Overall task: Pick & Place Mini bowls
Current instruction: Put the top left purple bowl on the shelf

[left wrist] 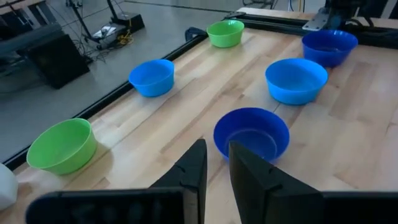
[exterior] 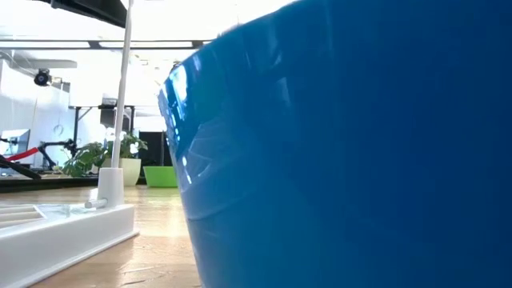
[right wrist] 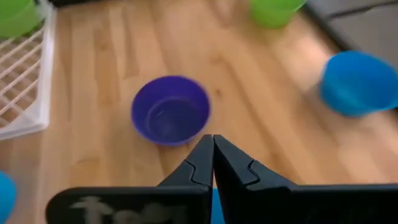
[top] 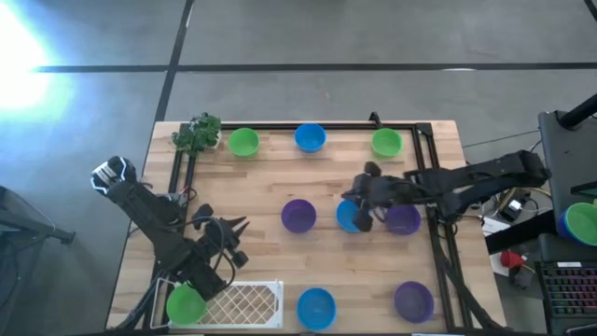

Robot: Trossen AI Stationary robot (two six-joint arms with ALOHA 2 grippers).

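mini bowls, small round bright plastic (top: pixel 298 216) | light, stiff, slick: pinch the rim | right gripper (top: pixel 362 210) fingers together over blue bowl (top: pixel 348 216) | left gripper (top: pixel 229 231) slightly parted, waiting

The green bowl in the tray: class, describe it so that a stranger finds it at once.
Start at the white mesh tray on the table's near edge, by the left arm. The green bowl sits at its left end. The other two green bowls stand along the far edge; this one alone is in the tray.
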